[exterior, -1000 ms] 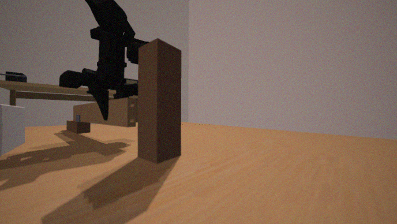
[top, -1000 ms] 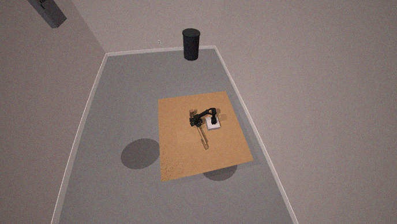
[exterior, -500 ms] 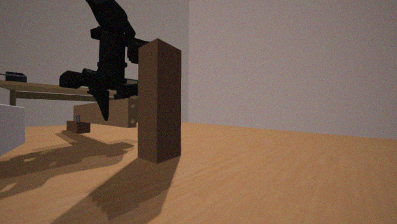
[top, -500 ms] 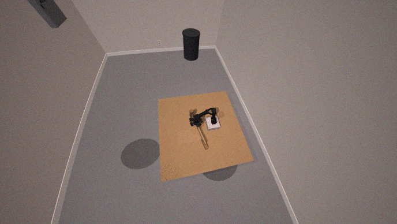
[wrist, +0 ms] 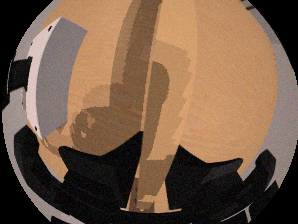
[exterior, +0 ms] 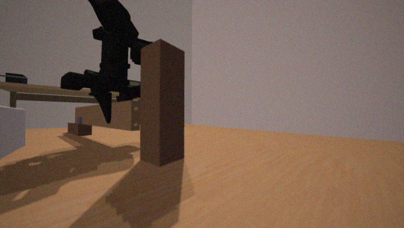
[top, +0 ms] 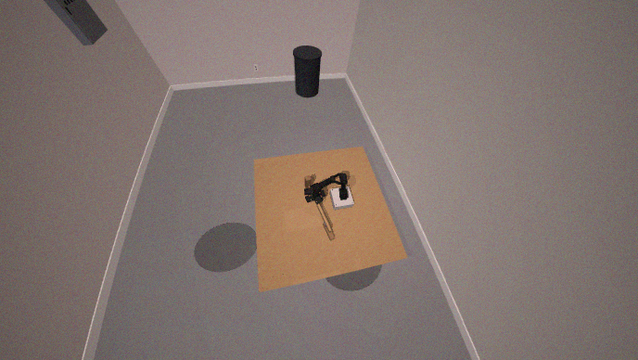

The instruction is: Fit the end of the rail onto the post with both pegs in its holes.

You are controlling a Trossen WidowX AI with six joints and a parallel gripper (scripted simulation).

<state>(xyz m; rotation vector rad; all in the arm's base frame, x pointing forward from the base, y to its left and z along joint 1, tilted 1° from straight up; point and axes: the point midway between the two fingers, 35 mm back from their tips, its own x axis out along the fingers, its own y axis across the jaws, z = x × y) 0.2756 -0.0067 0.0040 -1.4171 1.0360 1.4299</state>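
Fingers [exterior: 106, 110]: black, pointing down, clamped on the bed rail [exterior: 117, 117] near its raised end.
Bed rail: lifted off the tabletop [exterior: 264, 176] at this end, which lies just behind the post [exterior: 162, 103]; whether they touch cannot be told. Its other end runs to the low footboard block [exterior: 79, 129].
Post: dark wood, upright on the tabletop.
Arm base [top: 343, 199]: white, beside the rail in the top view.
Black bin [top: 307, 70]: in the far corner.

top high overhead, exterior table-level, wrist downward
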